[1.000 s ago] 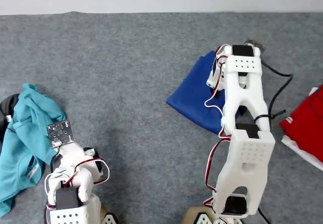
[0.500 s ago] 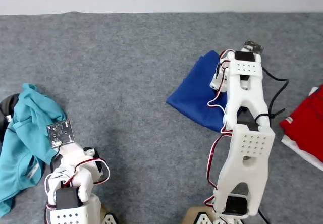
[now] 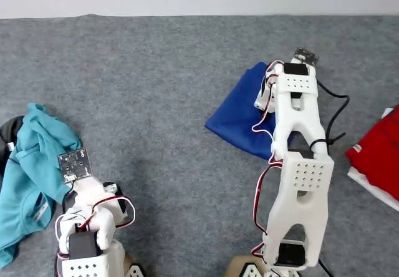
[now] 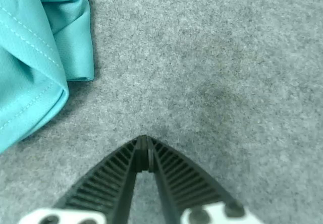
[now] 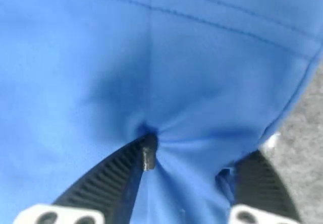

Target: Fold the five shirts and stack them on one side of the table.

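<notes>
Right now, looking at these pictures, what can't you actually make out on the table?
1. Blue shirt, high view: the right arm covers one side, hiding its outline.
2. Red shirt, high view: cut by the edge; the white layer beneath may be another shirt.
3. Teal shirt, high view: cut by the edge; the dark item beside it is too little shown to name.

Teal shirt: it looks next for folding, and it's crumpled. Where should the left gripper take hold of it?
Probably the hemmed corner of the teal shirt nearest the left gripper, approached from the bare carpet side. That corner lies free at the shirt's edge, while the rest is bunched in folds.
</notes>
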